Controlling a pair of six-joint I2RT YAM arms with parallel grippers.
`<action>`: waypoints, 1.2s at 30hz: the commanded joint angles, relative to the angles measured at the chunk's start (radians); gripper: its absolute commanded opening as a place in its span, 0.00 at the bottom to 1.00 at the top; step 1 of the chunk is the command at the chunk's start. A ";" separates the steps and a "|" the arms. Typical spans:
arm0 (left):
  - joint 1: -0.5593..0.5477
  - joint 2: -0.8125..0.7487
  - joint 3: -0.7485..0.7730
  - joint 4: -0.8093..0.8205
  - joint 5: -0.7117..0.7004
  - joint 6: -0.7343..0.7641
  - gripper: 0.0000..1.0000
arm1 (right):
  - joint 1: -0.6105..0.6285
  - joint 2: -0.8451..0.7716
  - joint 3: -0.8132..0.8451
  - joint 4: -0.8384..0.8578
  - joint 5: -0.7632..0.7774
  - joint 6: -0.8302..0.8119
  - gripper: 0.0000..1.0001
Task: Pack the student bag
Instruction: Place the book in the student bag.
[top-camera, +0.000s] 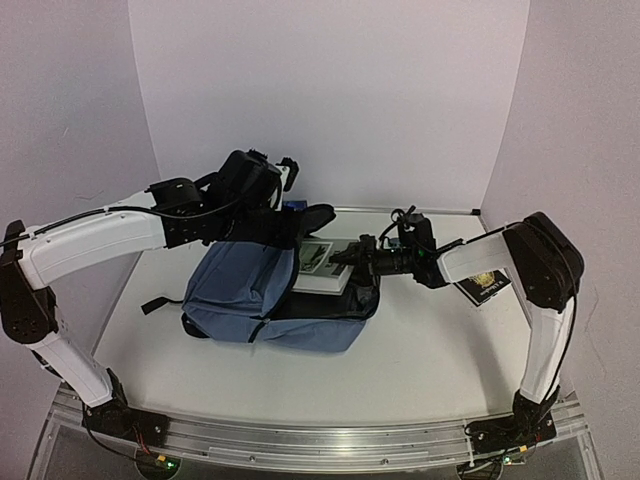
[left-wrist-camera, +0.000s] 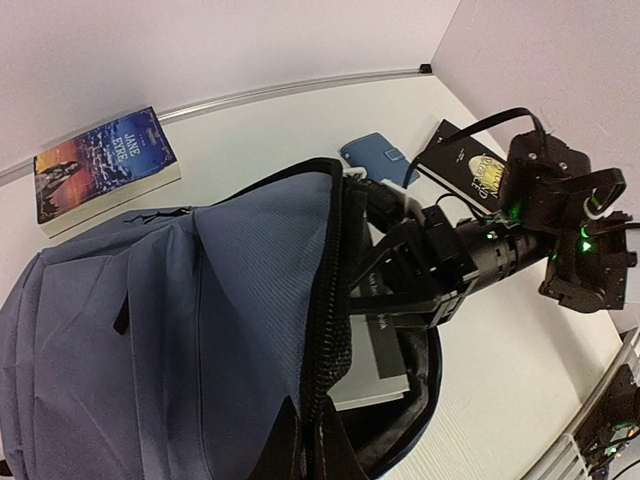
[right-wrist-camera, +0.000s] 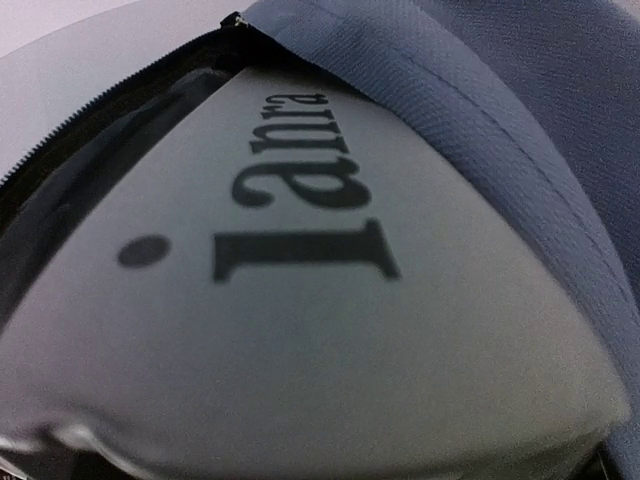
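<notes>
Student bag (top-camera: 250, 295) lies on side mid-table, mouth toward right arm. Left gripper (top-camera: 288, 222) pinched shut on bag's upper zipper rim, lifting flap. Right gripper (top-camera: 352, 258) clamps white book (top-camera: 322, 270), half inside bag mouth. Book's long axis points inward; likely next move is push further left.

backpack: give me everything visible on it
The backpack is soft slate-blue fabric, lying on the white table. Its main black zipper is open, showing dark lining. The left gripper pinches the opening's upper edge and holds it up; the right gripper holds a pale book partly inside. A black strap trails out on the left-arm side.
</notes>
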 joint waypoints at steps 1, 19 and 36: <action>-0.003 -0.038 0.053 0.110 0.020 0.034 0.00 | 0.066 0.078 0.115 0.162 -0.014 0.059 0.00; -0.002 -0.070 -0.042 0.122 0.046 -0.026 0.00 | 0.215 0.336 0.312 0.284 0.130 0.138 0.18; 0.030 -0.122 -0.112 0.111 0.031 -0.069 0.00 | 0.199 0.052 0.240 -0.416 0.326 -0.233 0.92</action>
